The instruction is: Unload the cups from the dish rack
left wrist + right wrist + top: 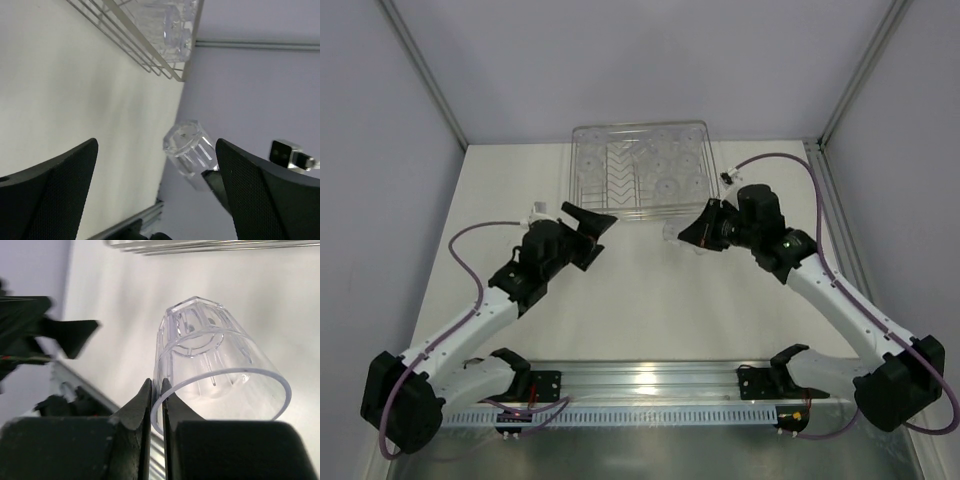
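Right gripper (156,405) pinched the wall of one cup (220,365), just outside dish rack (640,170) | left gripper (156,150) spread, empty, opposite | several other cups (665,165) racked beyond fingertips | likely early, most unloading left

The left gripper (598,236) hangs just off the dish rack's (616,182) front left corner, jaws spread wide, its arm bent. Off the front right corner, the right gripper (156,392) pinches a cup's (220,370) wall.
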Robot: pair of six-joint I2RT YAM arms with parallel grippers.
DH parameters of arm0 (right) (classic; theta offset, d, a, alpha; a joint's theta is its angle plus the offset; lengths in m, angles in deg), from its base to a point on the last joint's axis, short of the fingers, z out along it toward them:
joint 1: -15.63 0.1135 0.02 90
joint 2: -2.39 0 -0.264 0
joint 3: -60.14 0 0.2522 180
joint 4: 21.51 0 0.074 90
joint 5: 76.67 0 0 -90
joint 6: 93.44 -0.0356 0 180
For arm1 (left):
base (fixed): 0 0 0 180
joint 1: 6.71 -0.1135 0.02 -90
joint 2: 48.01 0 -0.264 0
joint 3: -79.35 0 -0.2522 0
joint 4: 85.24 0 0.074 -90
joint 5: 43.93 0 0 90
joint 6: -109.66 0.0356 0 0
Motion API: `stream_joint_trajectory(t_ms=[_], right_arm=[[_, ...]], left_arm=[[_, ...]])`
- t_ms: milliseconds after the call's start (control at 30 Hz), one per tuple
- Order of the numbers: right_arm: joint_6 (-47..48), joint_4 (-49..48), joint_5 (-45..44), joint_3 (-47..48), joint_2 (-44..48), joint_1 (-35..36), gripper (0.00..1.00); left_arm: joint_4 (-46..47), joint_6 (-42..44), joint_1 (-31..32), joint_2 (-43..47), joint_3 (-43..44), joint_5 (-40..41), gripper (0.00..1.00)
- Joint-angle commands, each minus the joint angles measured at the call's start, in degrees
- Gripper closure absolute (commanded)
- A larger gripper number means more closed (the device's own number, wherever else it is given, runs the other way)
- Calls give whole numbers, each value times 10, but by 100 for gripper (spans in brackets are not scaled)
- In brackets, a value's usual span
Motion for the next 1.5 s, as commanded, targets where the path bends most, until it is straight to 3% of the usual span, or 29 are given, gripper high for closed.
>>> stream_joint_trajectory(t_ms=[0,67,167,300,433,833,933,1267,1467], right_arm=[[125,314,-262,112,-22,-5,96],[139,386,-361,158,-60,-5,96],[132,458,-425,164,-64,-14,96],[133,469,-428,122,-64,-68,96],[149,451,-437,86,-65,-119,96],[162,427,-414,119,-159,-201,96],[158,428,-418,124,-173,-208,96],[147,435,-429,133,-201,-235,96],[149,432,-417,131,-202,-242,93]], left_arm=[[-133,151,-8,-14,103,111,0],[-181,231,-9,-40,145,134,0],[-215,339,-10,-126,244,157,0],[-270,442,-11,-295,394,168,0],[-291,499,-11,-408,542,167,0],[-357,632,-9,-686,863,156,0],[-362,641,-8,-723,901,127,0],[-335,642,4,-733,897,-33,0],[-318,639,13,-716,882,-70,0]])
